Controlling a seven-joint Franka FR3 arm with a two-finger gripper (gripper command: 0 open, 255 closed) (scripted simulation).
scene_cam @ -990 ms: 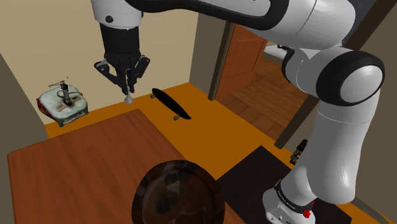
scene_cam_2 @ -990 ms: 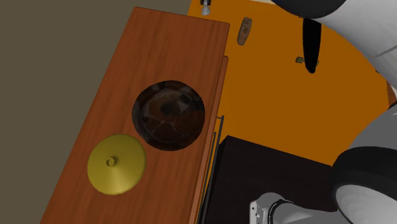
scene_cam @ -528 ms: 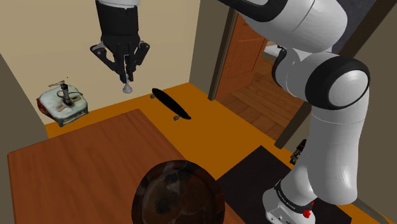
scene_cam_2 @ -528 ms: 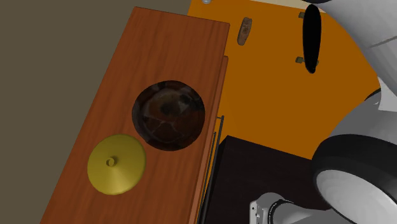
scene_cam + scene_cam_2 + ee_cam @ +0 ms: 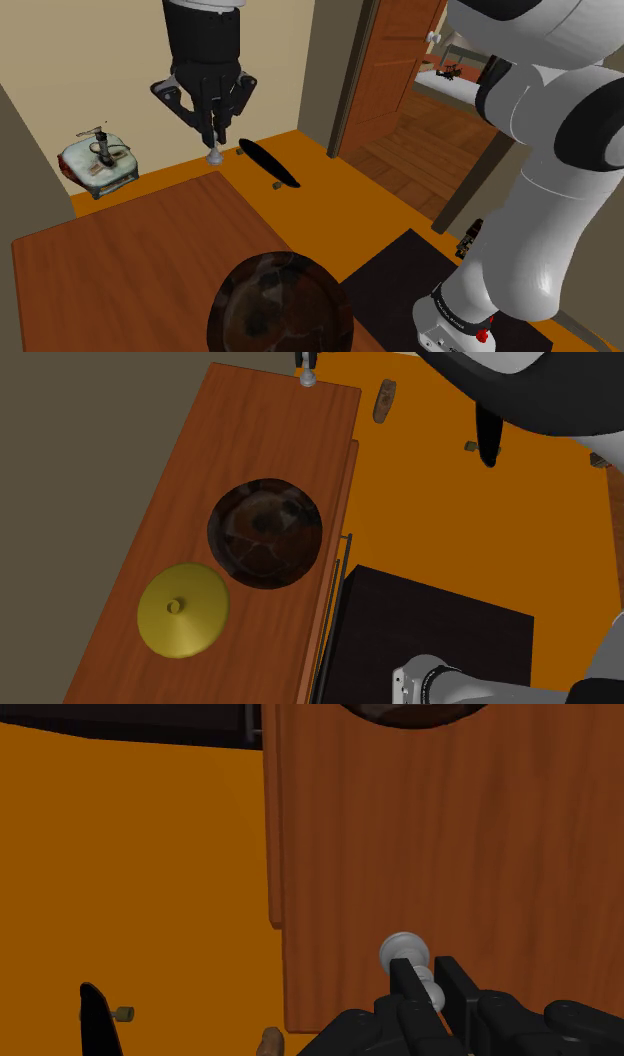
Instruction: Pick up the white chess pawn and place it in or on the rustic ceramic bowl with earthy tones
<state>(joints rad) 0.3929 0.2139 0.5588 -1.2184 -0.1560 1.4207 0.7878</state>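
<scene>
Shoulder oblique, exterior overhead; shared table point(image 5: 120, 255)

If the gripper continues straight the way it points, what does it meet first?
Probably the wooden table top, close to its end; the pawn in the gripper would touch first. Depth is unclear.

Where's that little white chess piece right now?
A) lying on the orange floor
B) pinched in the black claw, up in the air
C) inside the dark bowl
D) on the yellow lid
B: the pawn is clasped between the fingers of the gripper, hanging over the end of the wooden table.
</scene>
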